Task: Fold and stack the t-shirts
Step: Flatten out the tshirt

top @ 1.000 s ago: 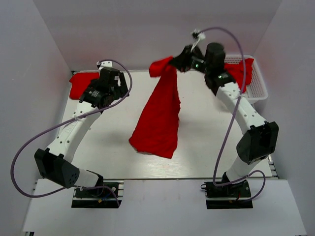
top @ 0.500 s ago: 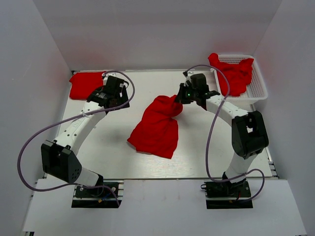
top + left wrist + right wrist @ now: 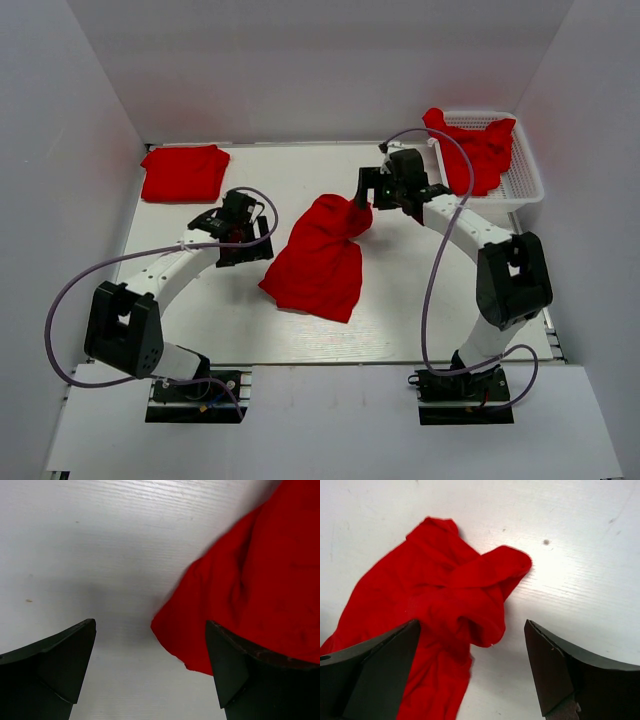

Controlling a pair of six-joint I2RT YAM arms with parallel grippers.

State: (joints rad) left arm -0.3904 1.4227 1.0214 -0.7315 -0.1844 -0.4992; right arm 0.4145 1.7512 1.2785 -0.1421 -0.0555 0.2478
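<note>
**Crumpled shirt loose, both grippers empty**

The red t-shirt (image 3: 318, 255) lies bunched in the middle of the surface (image 3: 400, 300), between the arms. The left gripper (image 3: 150, 625) and right gripper (image 3: 471, 627) hang wide open, holding nothing. The cloth looks light and limp, so it will likely sag. Pinching hem corners or shoulder edges should spread it.
</note>
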